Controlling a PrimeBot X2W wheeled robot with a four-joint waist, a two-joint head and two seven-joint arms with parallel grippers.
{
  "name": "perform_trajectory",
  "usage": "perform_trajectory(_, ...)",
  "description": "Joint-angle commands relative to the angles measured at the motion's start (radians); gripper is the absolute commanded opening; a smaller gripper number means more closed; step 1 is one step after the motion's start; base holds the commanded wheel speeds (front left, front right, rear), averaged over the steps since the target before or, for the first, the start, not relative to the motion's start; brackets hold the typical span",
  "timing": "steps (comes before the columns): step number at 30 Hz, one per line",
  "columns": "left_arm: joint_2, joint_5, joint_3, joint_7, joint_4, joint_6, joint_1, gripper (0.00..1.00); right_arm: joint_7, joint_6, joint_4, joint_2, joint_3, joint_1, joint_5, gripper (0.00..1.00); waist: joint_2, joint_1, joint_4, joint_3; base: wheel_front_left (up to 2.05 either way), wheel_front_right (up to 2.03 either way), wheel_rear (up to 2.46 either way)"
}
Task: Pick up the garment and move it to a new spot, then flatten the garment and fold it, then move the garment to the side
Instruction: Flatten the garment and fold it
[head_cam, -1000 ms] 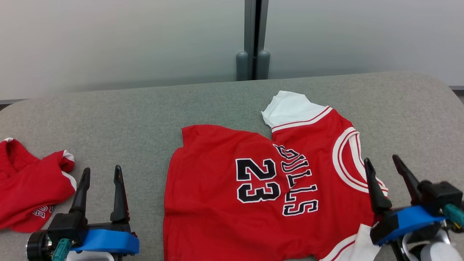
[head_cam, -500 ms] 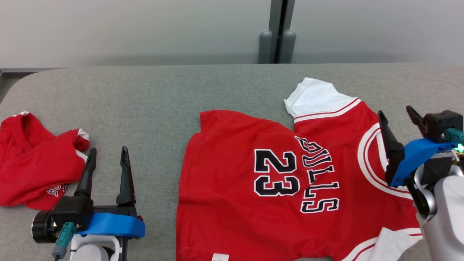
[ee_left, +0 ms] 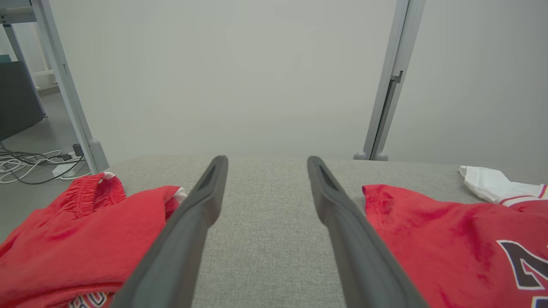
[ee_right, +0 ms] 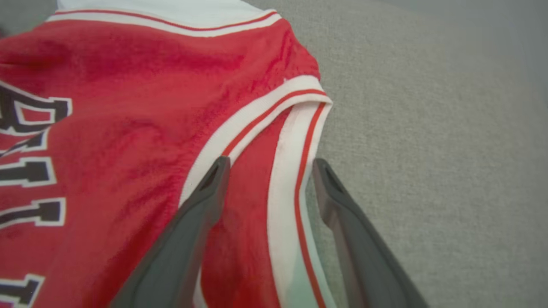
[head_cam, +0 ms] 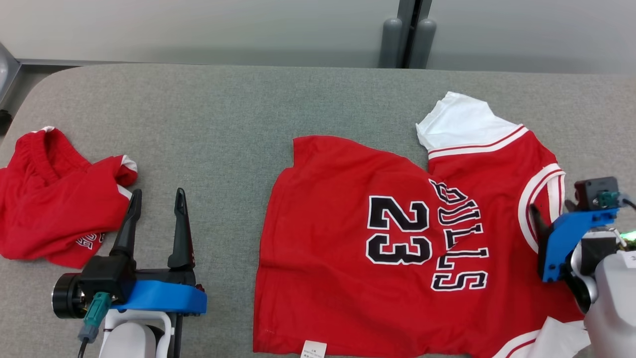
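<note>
The garment is a red jersey [head_cam: 338, 199] with white sleeves and a black "23 BULLS" print. It lies spread face up on the grey table [head_cam: 223, 109], with a crease near its middle. My right gripper [head_cam: 551, 208] is open and tipped down over the jersey's white-striped collar [ee_right: 257, 115]. In the right wrist view the right gripper [ee_right: 270, 160] has its fingers on either side of the collar band. My left gripper [head_cam: 158, 191] is open and holds nothing, over bare table left of the jersey. The left wrist view shows the left gripper [ee_left: 265, 159] with the jersey's hem corner [ee_left: 428, 222] to its right.
A crumpled pair of red shorts [head_cam: 54, 204] lies at the table's left end, close to my left gripper, and appears again as red shorts [ee_left: 77, 231]. A grey post [head_cam: 407, 35] stands behind the table's far edge. Cables [ee_left: 25, 164] lie on the floor beyond the left end.
The head camera has turned, so the whole picture slid right and up. My right gripper has tipped downward onto the jersey's collar. The left gripper has stayed where it was, open.
</note>
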Motion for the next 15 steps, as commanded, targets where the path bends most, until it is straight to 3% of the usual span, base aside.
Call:
perform_trajectory(1, -0.002, -0.004, 0.001, -0.005, 0.002, -0.001, -0.020, 1.00, -0.005, 0.000, 0.036, 0.004, 0.003, -0.016, -0.012, 1.00, 0.0000, -0.0001, 0.003, 0.004, 0.00, 0.00, 0.00)
perform_trajectory(9, -0.003, -0.002, -0.002, -0.005, 0.011, -0.002, -0.033, 1.00, -0.006, 0.001, 0.207, 0.051, 0.016, -0.050, -0.002, 1.00, 0.0000, -0.0001, 0.007, 0.005, 0.00, 0.00, 0.00)
perform_trajectory(10, -0.004, -0.001, -0.002, -0.005, 0.012, -0.002, -0.034, 1.00, -0.010, 0.002, 0.220, 0.055, 0.028, -0.055, -0.004, 0.49, 0.0000, -0.0001, 0.007, 0.004, 0.00, 0.00, 0.00)
perform_trajectory(11, -0.004, -0.001, -0.002, -0.005, 0.014, -0.002, -0.033, 1.00, -0.020, 0.002, 0.229, 0.063, 0.041, -0.063, 0.000, 0.08, 0.0000, -0.0001, 0.007, 0.002, 0.00, 0.00, 0.00)
perform_trajectory(12, -0.004, -0.001, -0.001, -0.005, 0.014, -0.002, -0.030, 1.00, -0.037, 0.002, 0.233, 0.065, 0.047, -0.072, 0.007, 0.00, 0.0000, -0.0001, 0.007, 0.000, 0.00, 0.00, 0.00)
perform_trajectory(15, -0.004, -0.001, 0.001, -0.005, 0.017, -0.001, -0.023, 1.00, -0.096, 0.001, 0.234, 0.044, 0.054, -0.111, 0.004, 0.00, 0.0000, -0.0001, 0.006, -0.005, 0.00, 0.00, 0.00)
